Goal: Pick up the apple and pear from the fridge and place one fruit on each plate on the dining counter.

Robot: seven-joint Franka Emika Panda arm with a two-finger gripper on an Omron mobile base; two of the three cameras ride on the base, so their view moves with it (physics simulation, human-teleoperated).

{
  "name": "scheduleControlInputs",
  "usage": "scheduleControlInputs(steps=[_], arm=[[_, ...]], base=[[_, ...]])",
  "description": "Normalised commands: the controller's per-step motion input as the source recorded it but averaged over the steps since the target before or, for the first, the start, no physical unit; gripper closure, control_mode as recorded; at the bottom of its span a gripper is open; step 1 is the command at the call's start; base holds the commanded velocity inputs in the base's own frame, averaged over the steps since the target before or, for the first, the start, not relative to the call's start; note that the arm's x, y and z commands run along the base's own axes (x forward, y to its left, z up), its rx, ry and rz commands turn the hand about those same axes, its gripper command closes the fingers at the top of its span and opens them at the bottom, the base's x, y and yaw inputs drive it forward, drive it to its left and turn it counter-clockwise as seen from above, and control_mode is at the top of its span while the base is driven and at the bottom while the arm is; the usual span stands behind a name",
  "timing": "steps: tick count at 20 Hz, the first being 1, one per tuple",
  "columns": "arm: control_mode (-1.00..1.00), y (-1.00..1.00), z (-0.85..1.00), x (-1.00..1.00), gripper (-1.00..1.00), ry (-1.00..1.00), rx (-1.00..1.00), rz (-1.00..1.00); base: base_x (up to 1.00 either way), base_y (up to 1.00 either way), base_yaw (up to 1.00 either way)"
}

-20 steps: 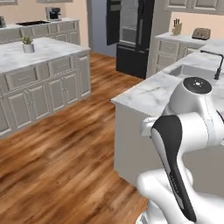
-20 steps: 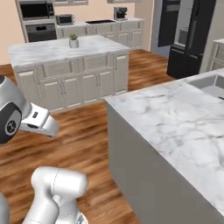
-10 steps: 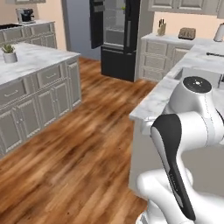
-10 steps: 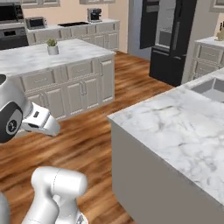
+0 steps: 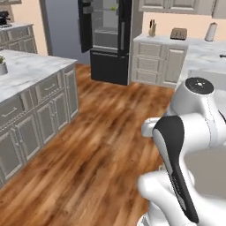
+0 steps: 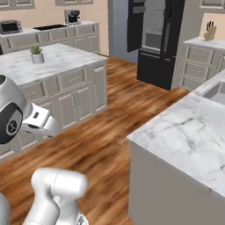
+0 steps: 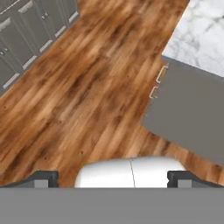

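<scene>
Pear [image 5: 114, 7], a yellow-green speck on the open fridge's [image 5: 105, 39] top shelf: likely light, firm, slick, best gripped across its belly; pincer [image 7: 113, 178] wide open, empty over floor.

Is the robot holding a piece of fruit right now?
No, the gripper stands wide open over bare wooden floor with nothing between its tips.

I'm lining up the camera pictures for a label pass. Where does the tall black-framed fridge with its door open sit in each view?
Left base view: the tall black-framed fridge stands top centre, door open, at the far end of the wood floor.
Right base view: the fridge stands upper right of centre.
Hand view: not in it; it looks down at floor.
Shared landmark: the knife block on the counter right of the fridge.
</scene>
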Motion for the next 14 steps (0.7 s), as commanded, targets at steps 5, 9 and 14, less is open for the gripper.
scheduleControlInputs(steps=[5, 9, 14], arm=[[1.0, 0.0, 0.0, 0.0, -1.0, 0.0, 0.0, 0.0], [1.0, 0.0, 0.0, 0.0, -1.0, 0.0, 0.0, 0.0], [1.0, 0.0, 0.0, 0.0, -1.0, 0.0, 0.0, 0.0]], base=[[1.0, 0.4, -0.29], [1.0, 0.31, -0.19], [1.0, 0.43, -0.24]])
